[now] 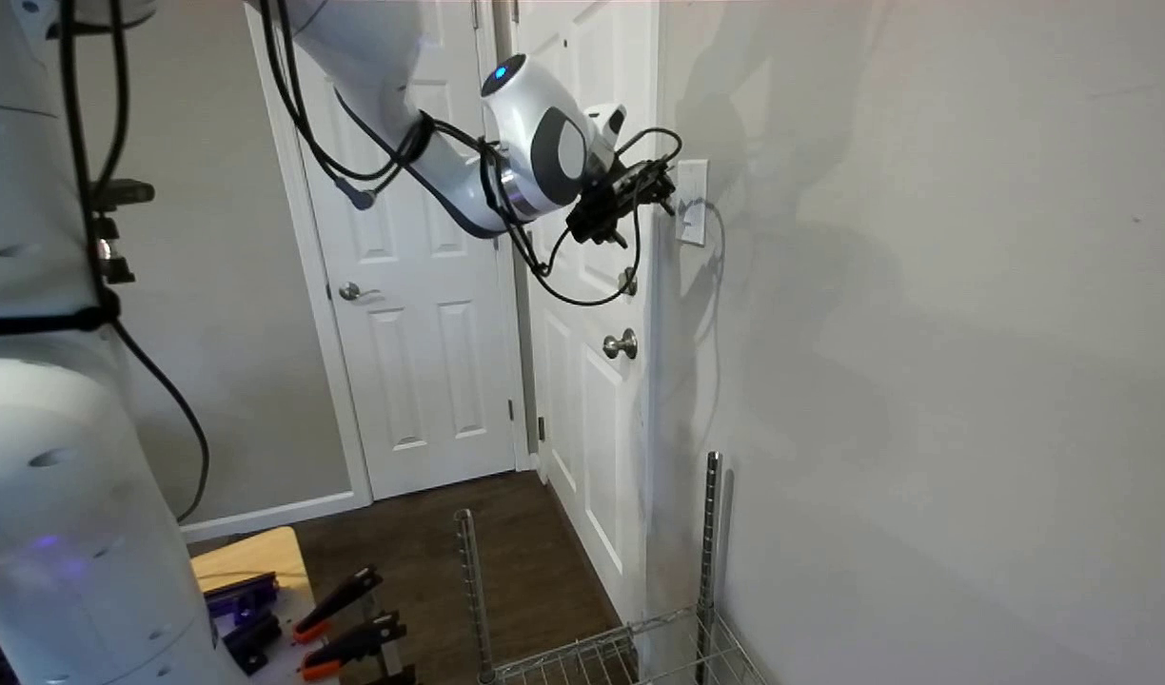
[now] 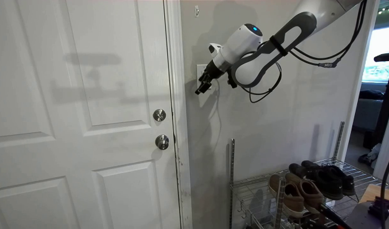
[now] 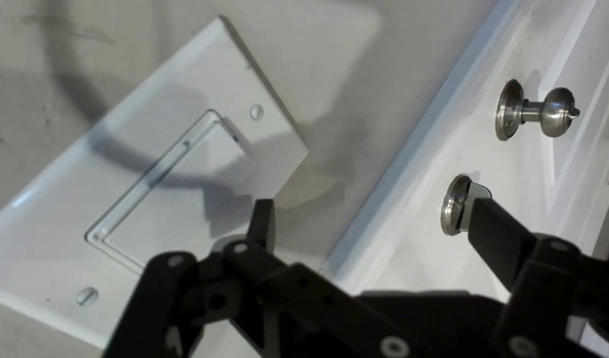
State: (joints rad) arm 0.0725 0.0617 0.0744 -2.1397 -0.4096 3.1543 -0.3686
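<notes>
My gripper (image 3: 374, 214) is black, open and holds nothing. In the wrist view its left finger overlaps a white wall switch plate (image 3: 225, 79) with a wide rocker (image 3: 185, 199); I cannot tell if they touch. The right finger overlaps the metal deadbolt (image 3: 453, 209) farther back, with a round door knob (image 3: 557, 113) beyond. In both exterior views the gripper (image 1: 647, 226) (image 2: 200, 85) is close to the plate (image 1: 694, 195) (image 2: 201, 68), which it partly covers. Deadbolt (image 1: 627, 282) (image 2: 159, 115) and knob (image 1: 620, 344) (image 2: 162, 142) sit lower, on a white door (image 2: 112, 82).
A metal wire rack (image 1: 582, 661) with upright posts stands below the arm along the wall. Brown shoes (image 2: 293, 197) and black shoes (image 2: 329, 181) lie on it. Clamps (image 1: 340, 604) sit at the robot's base. Another white door (image 1: 430, 352) is behind. Cables hang from the arm.
</notes>
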